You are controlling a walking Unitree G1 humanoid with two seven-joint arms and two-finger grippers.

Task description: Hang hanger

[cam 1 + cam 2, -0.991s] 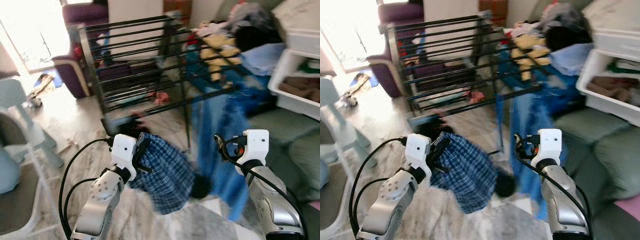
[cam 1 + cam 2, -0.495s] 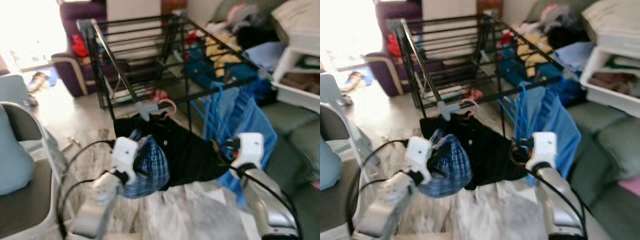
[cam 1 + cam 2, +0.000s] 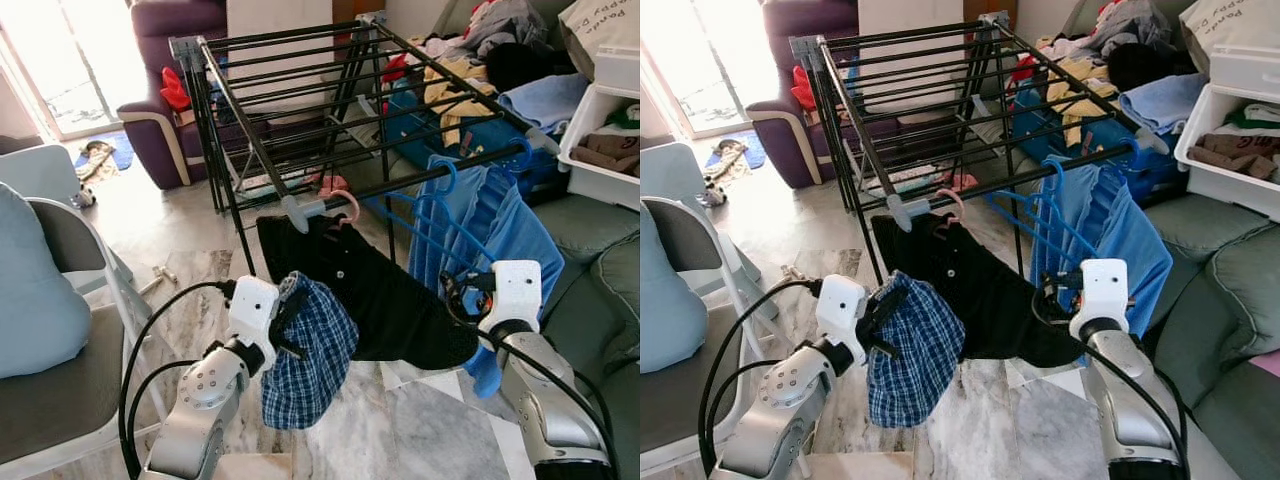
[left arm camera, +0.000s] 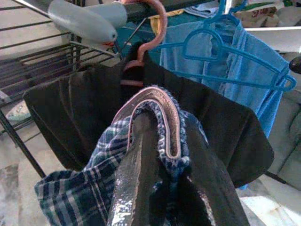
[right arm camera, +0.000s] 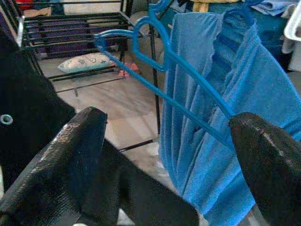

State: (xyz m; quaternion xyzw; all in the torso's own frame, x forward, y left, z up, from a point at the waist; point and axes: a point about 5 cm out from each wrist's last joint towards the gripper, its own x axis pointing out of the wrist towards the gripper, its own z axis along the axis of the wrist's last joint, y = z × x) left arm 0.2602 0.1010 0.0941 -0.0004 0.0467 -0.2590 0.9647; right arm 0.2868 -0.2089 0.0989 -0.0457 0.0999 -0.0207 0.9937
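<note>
A pink hanger (image 3: 345, 206) hooks over the front bar of the black drying rack (image 3: 300, 100), and a black shirt (image 3: 375, 290) hangs from it. My left gripper (image 3: 290, 322) is shut on a blue plaid garment (image 3: 310, 360), gripping its pink-lined collar (image 4: 164, 117) just below and in front of the black shirt. My right gripper (image 3: 452, 300) stands open at the black shirt's lower right corner, with black cloth lying against one finger (image 5: 70, 155). Blue hangers (image 3: 440, 180) carrying a blue garment (image 3: 495, 235) hang to the right.
A grey chair (image 3: 70, 300) with a pale cushion stands at the left. A purple armchair (image 3: 165, 70) is behind the rack. A green sofa (image 3: 600, 290), white bins (image 3: 600, 140) and a pile of clothes (image 3: 480, 60) crowd the right. Marble floor (image 3: 400, 440) lies below.
The view has swung and sharpened as the camera moved. The black shirt on the pink hanger now shows hanging from the rack's bar. The left gripper keeps the plaid garment.
</note>
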